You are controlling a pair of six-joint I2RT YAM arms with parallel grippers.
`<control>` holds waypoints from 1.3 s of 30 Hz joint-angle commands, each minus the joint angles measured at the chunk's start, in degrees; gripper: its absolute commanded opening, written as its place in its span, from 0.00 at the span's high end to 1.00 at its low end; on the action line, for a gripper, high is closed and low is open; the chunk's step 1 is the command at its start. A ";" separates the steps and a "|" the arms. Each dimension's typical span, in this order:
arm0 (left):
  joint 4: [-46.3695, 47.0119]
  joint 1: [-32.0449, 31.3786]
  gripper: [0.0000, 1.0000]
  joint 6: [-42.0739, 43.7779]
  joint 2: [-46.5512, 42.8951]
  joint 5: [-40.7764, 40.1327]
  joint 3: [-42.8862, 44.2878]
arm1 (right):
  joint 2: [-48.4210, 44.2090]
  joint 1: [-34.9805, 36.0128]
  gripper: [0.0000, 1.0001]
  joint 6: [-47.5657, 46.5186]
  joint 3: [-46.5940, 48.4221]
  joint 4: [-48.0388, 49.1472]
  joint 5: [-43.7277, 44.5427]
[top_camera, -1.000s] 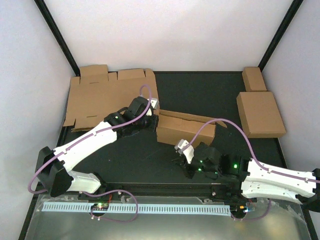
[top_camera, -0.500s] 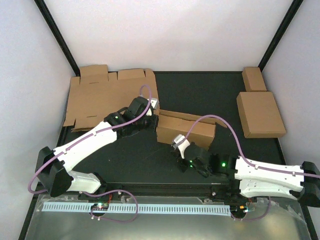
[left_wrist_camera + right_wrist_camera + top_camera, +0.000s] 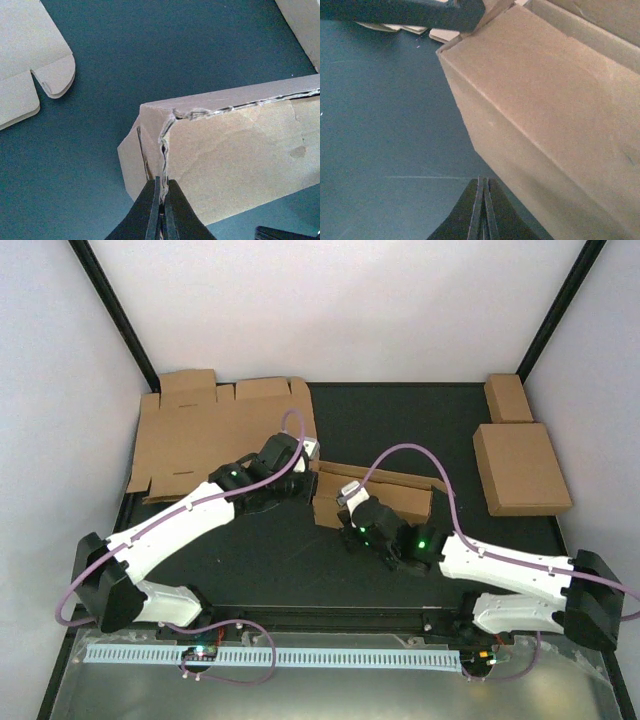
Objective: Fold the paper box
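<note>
Left hand (image 3: 161, 187) clamps the left corner edge of the paper box (image 3: 400, 505), mid-counter (image 3: 400, 420). Right hand (image 3: 483, 182), fingers together and empty, sits just beside its near wall. Count: one stack of flat sheets (image 3: 200, 435) left of the box, two closed boxes (image 3: 520, 468) right of it.

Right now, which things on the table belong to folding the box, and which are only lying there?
In the job: half-folded paper box, left gripper pinching its corner edge, right gripper shut beside its wall.
Lying about: flat cardboard sheets at back left, squarish folded box and small oblong box at right.
</note>
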 commanded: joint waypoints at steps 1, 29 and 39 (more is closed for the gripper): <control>-7.08 -1.03 0.98 0.03 2.06 1.33 0.59 | 2.40 -2.13 0.98 -1.60 3.18 3.67 -2.34; -7.91 -2.79 0.98 -1.75 1.47 0.34 -1.26 | 6.29 -7.18 0.98 -2.47 6.71 4.16 -3.09; -8.76 -3.14 0.98 -2.18 0.38 0.71 -0.66 | 7.62 -7.47 0.98 -2.98 7.73 4.46 -4.02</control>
